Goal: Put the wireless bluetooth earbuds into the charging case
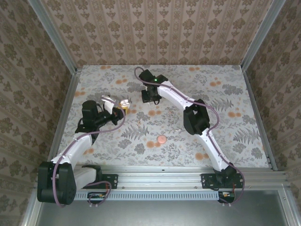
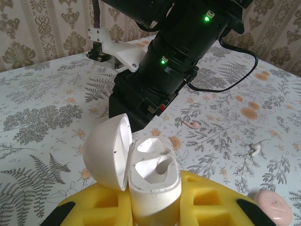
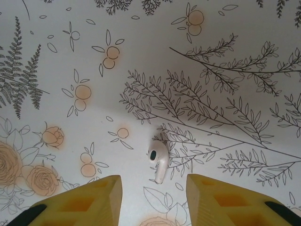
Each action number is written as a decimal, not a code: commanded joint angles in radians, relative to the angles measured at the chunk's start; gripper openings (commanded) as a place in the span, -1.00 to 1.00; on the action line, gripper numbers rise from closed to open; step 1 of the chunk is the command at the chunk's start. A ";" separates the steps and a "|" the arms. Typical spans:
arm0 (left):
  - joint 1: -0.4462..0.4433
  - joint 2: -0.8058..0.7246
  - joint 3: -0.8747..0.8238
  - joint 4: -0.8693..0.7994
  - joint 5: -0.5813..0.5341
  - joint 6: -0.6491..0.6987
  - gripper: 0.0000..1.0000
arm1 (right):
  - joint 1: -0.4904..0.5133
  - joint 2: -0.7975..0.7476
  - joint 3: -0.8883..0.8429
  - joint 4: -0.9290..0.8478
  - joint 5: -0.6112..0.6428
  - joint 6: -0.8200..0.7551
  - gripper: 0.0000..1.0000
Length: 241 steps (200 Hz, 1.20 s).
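The earbud [image 3: 158, 160] lies flat on the floral cloth [image 3: 235, 42]. In the right wrist view its rounded head points away from the camera and its stem runs back toward me. That long axis runs along the gap between the yellow fingers, so the closing line crosses the earbud's narrow width, which is the relation I care about.

The stem tip sits just ahead of the fingertip line, a little right of the gap's middle. The head lies further out, beyond the tips. I judge I need to push forward and down before the pads can bracket the body instead of only the stem end.

The right gripper [image 3: 151, 184] is partly open with nothing between its fingers, and the gap looks wider than the earbud. It is clearly the nearer arm for this pick, since the piece lies right in front of it.

The left gripper [image 1: 123, 105] is busy. It is clamped on the white charging case [image 2: 155, 176], holding it upright with the lid hinged open to the left and both wells bare. In the overhead view the two grippers are near each other in the middle of the table, so I expect a short carry to the case.

A second earbud [image 2: 256, 149] lies on the cloth well apart from the case, out toward a round pink puck [image 2: 275, 207].
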 commanded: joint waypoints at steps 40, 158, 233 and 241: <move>0.009 -0.013 -0.003 -0.007 -0.005 0.003 -0.67 | 0.008 0.054 0.037 0.010 0.017 -0.029 -0.20; 0.006 -0.013 -0.003 -0.010 -0.013 0.001 -0.67 | 0.008 0.109 0.049 0.048 0.003 -0.041 -0.32; 0.006 -0.011 -0.003 -0.020 -0.018 0.006 -0.67 | 0.009 0.130 0.069 0.026 0.016 -0.052 -0.42; 0.006 -0.010 0.000 -0.022 -0.017 0.007 -0.67 | 0.008 0.127 0.070 0.020 0.021 -0.053 -0.43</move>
